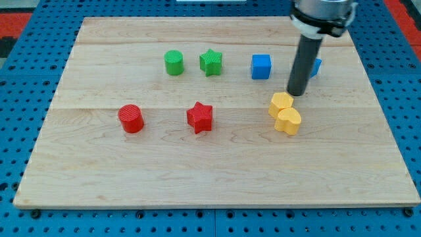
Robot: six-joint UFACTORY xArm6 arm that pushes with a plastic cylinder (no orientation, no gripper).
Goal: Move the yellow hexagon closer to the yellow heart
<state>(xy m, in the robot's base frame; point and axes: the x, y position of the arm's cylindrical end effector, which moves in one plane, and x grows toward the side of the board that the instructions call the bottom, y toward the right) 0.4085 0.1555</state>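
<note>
The yellow hexagon (279, 103) lies right of the board's middle, touching the yellow heart (289, 121) just below and right of it. My tip (295, 93) rests on the board at the hexagon's upper right edge, touching or nearly touching it. The dark rod rises from there toward the view's top and hides most of the blue block (316, 66) behind it.
A blue cube (261, 66), green star (211, 62) and green cylinder (173, 62) stand in a row near the top. A red star (199, 117) and red cylinder (131, 118) lie left of the middle. The wooden board (217, 184) sits on a blue pegboard.
</note>
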